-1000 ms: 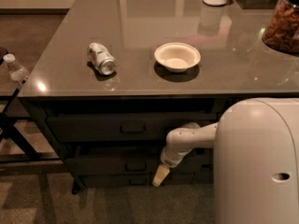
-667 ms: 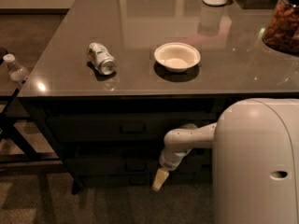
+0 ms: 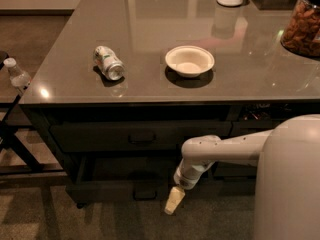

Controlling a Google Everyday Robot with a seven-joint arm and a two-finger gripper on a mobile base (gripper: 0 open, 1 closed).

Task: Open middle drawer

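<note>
Well, below the counter [image 3: 150,86] the middle drawer [image 3: 110,191] looks drawn part-way out, low near the floor [image 3: 100,224]. The gripper [image 3: 174,202] hangs just right of its handle [image 3: 145,195]; open or closed, I cannot tell. Any further pull should run straight out, where bare floor leaves room.

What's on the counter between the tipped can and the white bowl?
Nothing: in the camera view, bare countertop separates can from bowl. The end effector hangs low before the drawers.
</note>
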